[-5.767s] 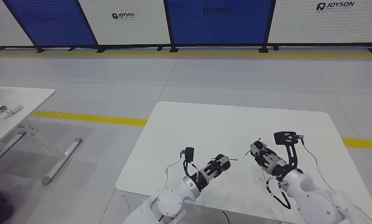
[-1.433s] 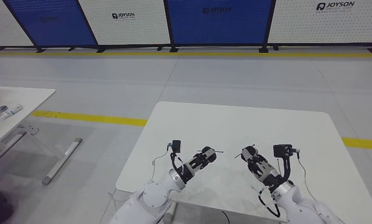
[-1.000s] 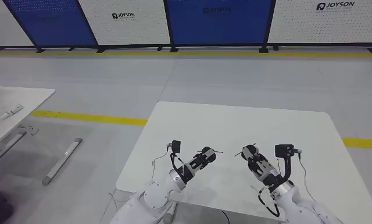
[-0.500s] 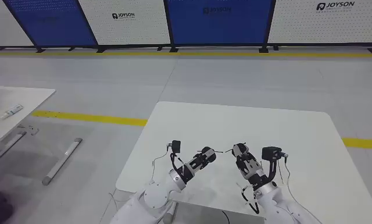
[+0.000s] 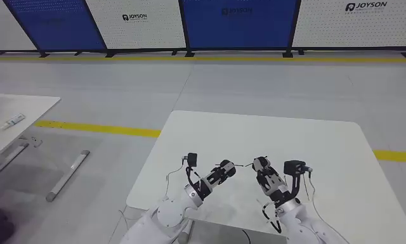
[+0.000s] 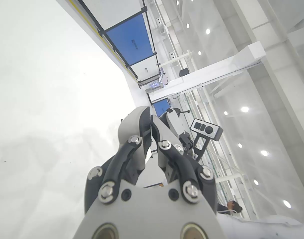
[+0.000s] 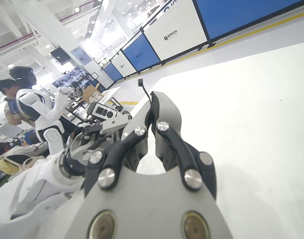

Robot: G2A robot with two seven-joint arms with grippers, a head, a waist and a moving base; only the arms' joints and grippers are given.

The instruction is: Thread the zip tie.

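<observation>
The left gripper (image 6: pixel 150 119) is showing two pale grey fingers (image 6: pixel 132 128) lined with black ribbed pads (image 6: pixel 147 126). Black curved linkage bars (image 6: pixel 117 159) are carrying round silver screws (image 6: pixel 133 139) at each pivot, and a light grey base plate (image 6: pixel 147 215) is bearing two brass-ringed holes. The right gripper (image 7: pixel 152 98) is wearing the same build: grey fingers, black pads, black links, silver screws. In the top view the left arm (image 5: pixel 196 192) and the right arm (image 5: pixel 282 196) are appearing glossy white, with rounded shells and dark mechanical parts near the wrists. Thin dark cables (image 5: pixel 273 220) are looping alongside. A black boxy camera (image 5: pixel 292 167) on a black bracket is sitting beside each wrist.
</observation>
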